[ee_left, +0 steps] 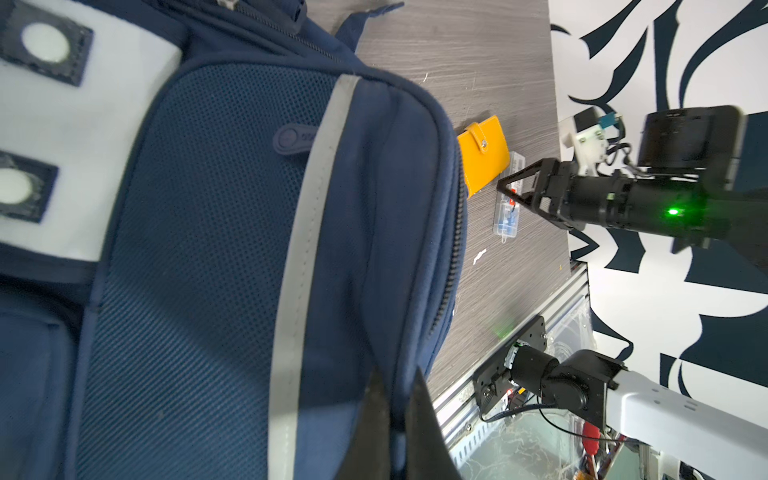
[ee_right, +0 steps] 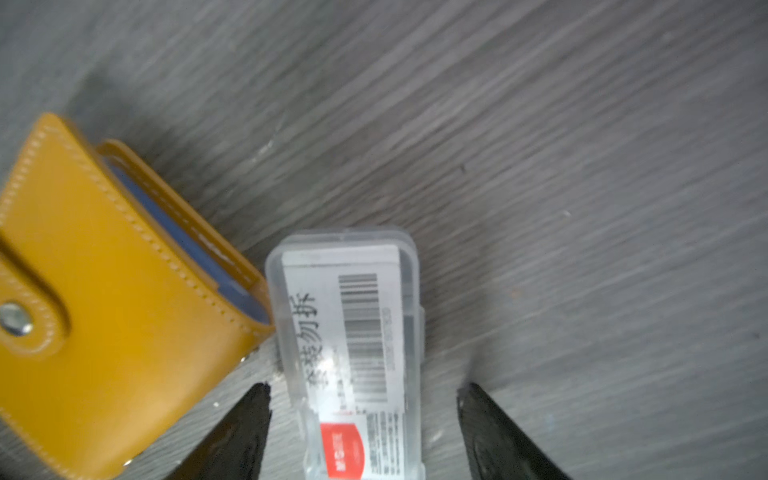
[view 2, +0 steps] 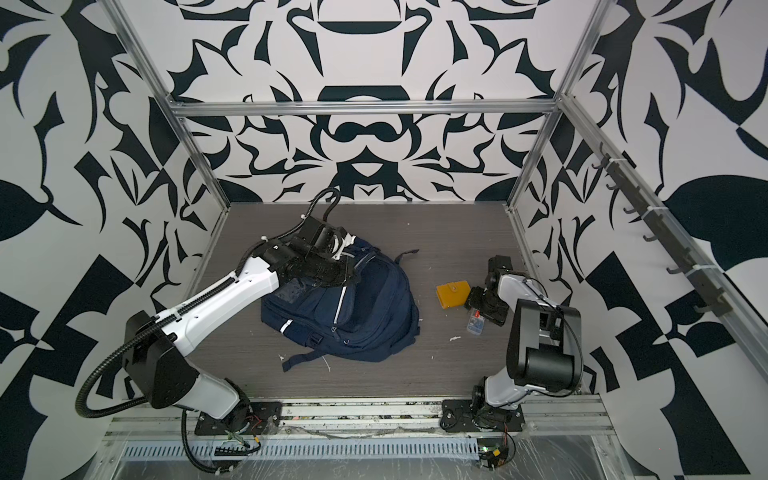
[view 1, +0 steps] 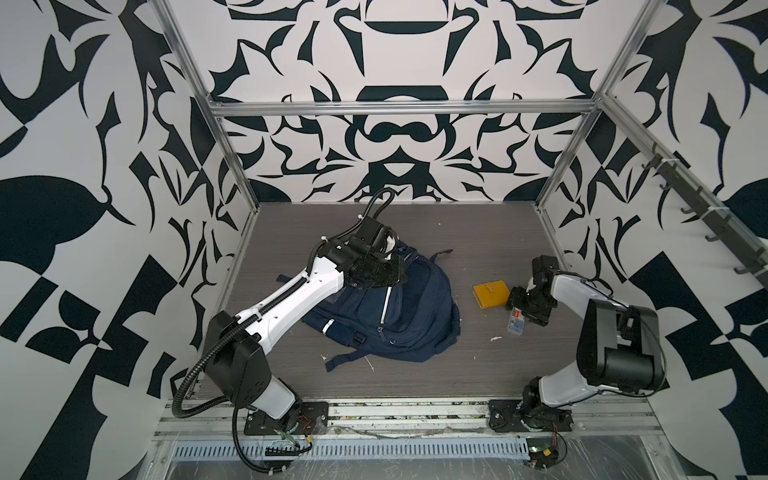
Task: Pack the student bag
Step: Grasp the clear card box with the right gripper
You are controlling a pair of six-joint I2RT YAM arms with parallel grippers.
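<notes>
1. Two arms are working over the grey table [view 1: 457, 232] in both top views. The student bag [view 1: 399, 307] is lying flat, left of the table's middle. The left gripper [view 1: 397, 276] is reaching down onto the bag's far upper part, though the wrist is hiding its fingertips from up here.
2. In a top view, the student bag [view 2: 365, 316] is sprawling with a strap trailing toward the near edge. The right gripper [view 2: 476, 309] is hanging low on the right side, well apart from the bag, directly over a clear plastic case [view 2: 477, 326]. A yellow wallet [view 2: 452, 295] is lying between the bag and that gripper.
3. From the left wrist, the left gripper [ee_left: 399, 386] is clenching a raised fold of the student bag [ee_left: 208, 249], its two dark fingers nearly meeting with navy fabric pinched between them. The fold is sitting just beside the grey reflective stripe [ee_left: 307, 232]. Past the bag's zipped edge, the yellow wallet [ee_left: 484, 153] and the clear plastic case [ee_left: 509, 216] are resting on bare table.
4. From the right wrist, the right gripper [ee_right: 365, 415] is standing spread, one finger on each side of the clear plastic case [ee_right: 353, 332]. Table is showing between each finger and the case, so it is grasping nothing. The yellow wallet [ee_right: 104, 311] is lying just beside the case, its corner at the case's side.
</notes>
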